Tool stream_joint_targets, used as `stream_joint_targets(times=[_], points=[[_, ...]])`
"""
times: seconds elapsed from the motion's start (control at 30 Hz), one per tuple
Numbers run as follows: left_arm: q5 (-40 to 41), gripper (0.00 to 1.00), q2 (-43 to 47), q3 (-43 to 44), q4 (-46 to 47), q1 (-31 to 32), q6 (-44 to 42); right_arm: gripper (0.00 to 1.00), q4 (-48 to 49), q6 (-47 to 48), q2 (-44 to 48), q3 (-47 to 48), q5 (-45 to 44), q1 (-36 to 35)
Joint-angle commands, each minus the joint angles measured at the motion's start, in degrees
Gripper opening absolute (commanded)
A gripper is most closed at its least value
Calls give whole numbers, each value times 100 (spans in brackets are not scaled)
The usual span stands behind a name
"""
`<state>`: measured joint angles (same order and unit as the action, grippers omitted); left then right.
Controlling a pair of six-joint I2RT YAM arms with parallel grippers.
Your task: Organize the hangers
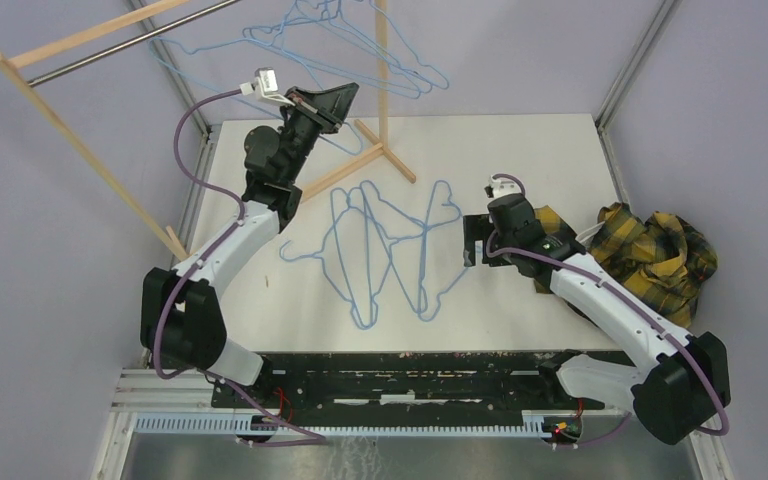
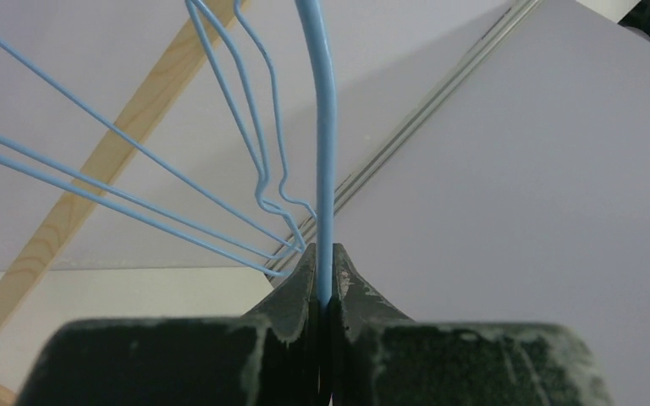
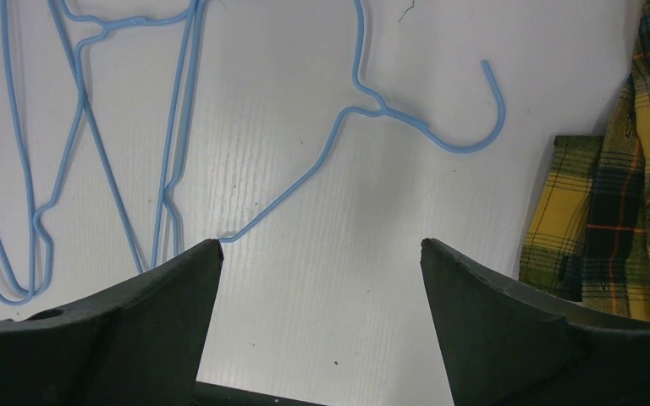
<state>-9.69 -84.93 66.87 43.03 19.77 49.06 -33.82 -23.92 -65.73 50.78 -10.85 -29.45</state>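
Several light-blue wire hangers lie overlapped flat on the white table; in the right wrist view one of them shows its hook clearly. More hangers hang up by the rack, their hooks cut off by the frame's top edge. My left gripper is raised among them and shut on one hanger's wire, which runs straight up from the left gripper. My right gripper stands open low over the table at the pile's right edge; nothing lies between the jaws of the right gripper.
A wooden rack with a metal rod stands at the back left, one foot reaching onto the table. A yellow plaid shirt lies crumpled at the right, close to my right arm and visible beside its finger.
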Motion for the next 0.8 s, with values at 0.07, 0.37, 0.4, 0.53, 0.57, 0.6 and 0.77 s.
stream_joint_targets(times=[0.07, 0.37, 0.4, 0.53, 0.57, 0.6, 0.77], points=[[-118, 3, -293, 541, 468, -283, 517, 95, 257, 142, -131, 293, -9, 45], [-336, 3, -723, 866, 60, -316, 735, 94, 391, 56, -338, 137, 184, 63], [-425, 3, -784, 921, -35, -316, 751, 94, 405, 49, -336, 122, 180, 75], [-1085, 3, -1183, 1380, -569, -311, 819, 94, 444, 30, -389, 103, 171, 80], [-1197, 3, -1275, 1457, -680, -315, 847, 94, 451, 24, -414, 99, 171, 91], [-1272, 3, -1345, 1515, -763, -318, 858, 94, 459, 20, -427, 94, 183, 97], [-1415, 3, -1586, 1766, -1197, -316, 779, 95, 508, -8, -462, 43, 217, 109]])
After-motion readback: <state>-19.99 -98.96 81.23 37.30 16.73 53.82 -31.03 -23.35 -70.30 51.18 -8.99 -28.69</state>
